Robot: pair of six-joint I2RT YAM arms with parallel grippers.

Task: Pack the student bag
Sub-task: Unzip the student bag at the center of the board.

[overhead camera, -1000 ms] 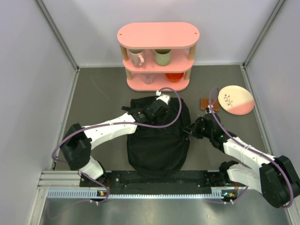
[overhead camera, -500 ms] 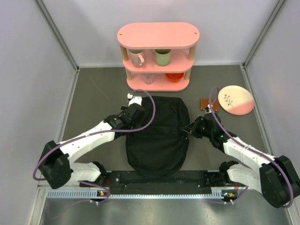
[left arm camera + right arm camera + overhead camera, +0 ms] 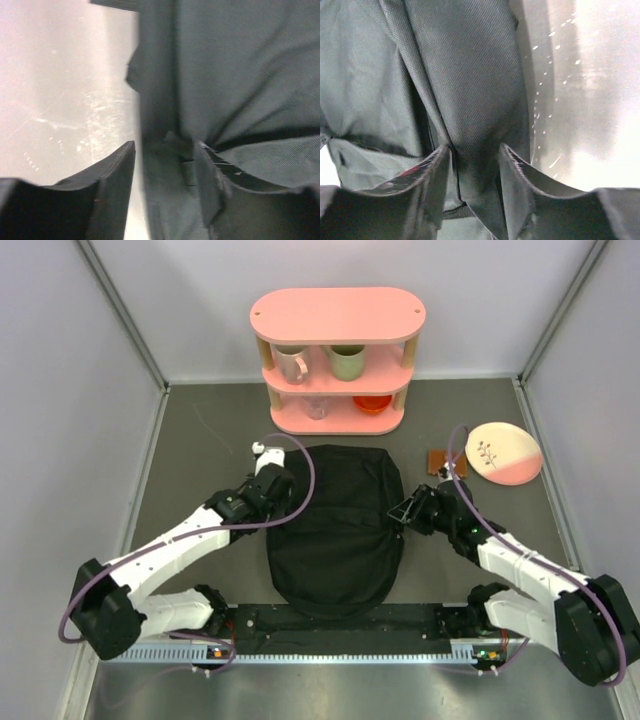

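The student bag (image 3: 335,530) is a floppy black backpack lying flat on the grey table, in front of the pink shelf. My left gripper (image 3: 283,498) is at the bag's upper left edge. In the left wrist view it (image 3: 165,167) stands open: its left finger is over bare table and the bag's edge (image 3: 235,75) lies loose between the fingers. My right gripper (image 3: 402,512) is at the bag's right edge. It (image 3: 472,167) is open too, astride a raised fold of the black fabric (image 3: 465,90).
The pink shelf (image 3: 337,315) stands at the back with two mugs (image 3: 292,362), a glass (image 3: 316,407) and a red bowl (image 3: 372,402). A pink and white plate (image 3: 503,453) and a small brown item (image 3: 437,461) lie at the right. Grey walls close in both sides.
My left arm has drawn back from the bag's top to its left edge. Both grippers have opened, and the bag's top now lies flatter.
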